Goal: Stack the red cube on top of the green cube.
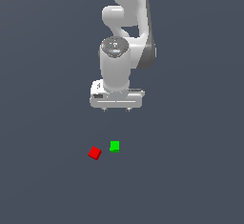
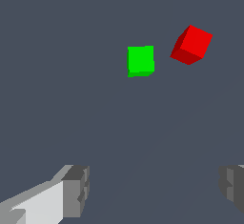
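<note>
Exterior view: the smooth white arm (image 1: 123, 42) fills the upper centre, its gripper (image 1: 116, 108) above the plain grey floor (image 1: 190, 180). Below it, lower centre, the red cube (image 1: 95, 153) sits turned diagonally, near but apart from the squarely set green cube (image 1: 114, 146). No writing is readable.

Wrist view: both grey fingers (image 2: 76, 189) stand wide apart, holding nothing; the green cube (image 2: 140, 60) and red cube (image 2: 191, 45) are flat-shaded, unmarked.

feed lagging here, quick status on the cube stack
Gripper open, empty, jaws wide. Red cube and green cube apart on the floor, unstacked. Nothing in the way.
</note>
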`<state>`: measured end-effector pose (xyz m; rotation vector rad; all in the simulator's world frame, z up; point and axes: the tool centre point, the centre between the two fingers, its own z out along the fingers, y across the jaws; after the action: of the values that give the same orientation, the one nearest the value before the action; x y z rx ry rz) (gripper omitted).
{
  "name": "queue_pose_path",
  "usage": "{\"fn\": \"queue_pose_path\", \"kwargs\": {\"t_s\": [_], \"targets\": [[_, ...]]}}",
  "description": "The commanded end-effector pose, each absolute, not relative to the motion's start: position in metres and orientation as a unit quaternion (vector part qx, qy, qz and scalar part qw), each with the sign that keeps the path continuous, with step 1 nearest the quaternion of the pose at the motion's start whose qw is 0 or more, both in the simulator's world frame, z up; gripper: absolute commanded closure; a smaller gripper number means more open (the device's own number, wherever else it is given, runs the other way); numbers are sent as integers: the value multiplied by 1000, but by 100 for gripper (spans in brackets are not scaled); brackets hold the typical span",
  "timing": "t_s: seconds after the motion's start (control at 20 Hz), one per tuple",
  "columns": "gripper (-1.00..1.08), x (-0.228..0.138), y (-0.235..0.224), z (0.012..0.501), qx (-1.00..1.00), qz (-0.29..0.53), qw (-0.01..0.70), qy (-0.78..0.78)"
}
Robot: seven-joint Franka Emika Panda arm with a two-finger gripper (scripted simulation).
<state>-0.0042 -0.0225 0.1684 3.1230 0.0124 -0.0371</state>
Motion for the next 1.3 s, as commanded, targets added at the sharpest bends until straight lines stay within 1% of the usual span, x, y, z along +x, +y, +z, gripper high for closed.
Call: {"fn": "queue_pose_path", "kwargs": {"t_s": [0.0, 0.25, 0.55, 1.25], "targets": [[-92, -4, -22, 168, 1000, -12, 9, 4], [-92, 0, -24, 165, 1000, -12, 9, -2], [-92, 16, -32, 155, 1000, -10, 8, -23], [-92, 82, -74, 109, 993, -5, 4, -115]]}}
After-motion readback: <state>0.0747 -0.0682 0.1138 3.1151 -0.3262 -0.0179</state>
